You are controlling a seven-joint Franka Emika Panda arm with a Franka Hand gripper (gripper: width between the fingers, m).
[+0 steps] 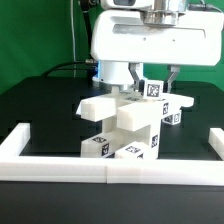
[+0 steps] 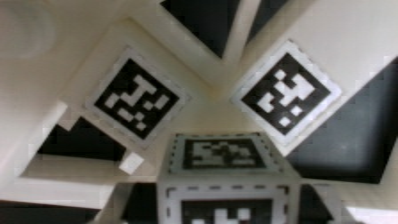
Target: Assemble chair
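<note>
**Desk** (image 1: 40,110): black, with an arm and one part-built piece on it.

**Arm** (image 1: 150,40): white, hanging over mid-desk. The jaws stand one to either side of the top block. They are clenched on it.

**Chair** (image 1: 135,125): a stack of white tagged blocks with a cross slab over an upright column. It stands mid-desk, back from the near edge and well apart from both side edges.

**Top block** (image 1: 152,88): tagged, sitting on the slab between the jaws. In the wrist view two of its tagged faces (image 2: 285,88) meet at a ridge above a lower tagged block (image 2: 222,155).

**Hazards:**
- Likely the tall, narrow stack tips toward the near edge if the jaws push sideways.
- The slab may skew on its column under uneven downward pressure.
- The top block may jam or lift away if it is seated off-line.

**Containers:**
- The low white border wall (image 1: 110,168) runs along the near edge and both side edges like a shallow tray.
- Within it only the chair shows.
- No other vessel is in view.
</note>
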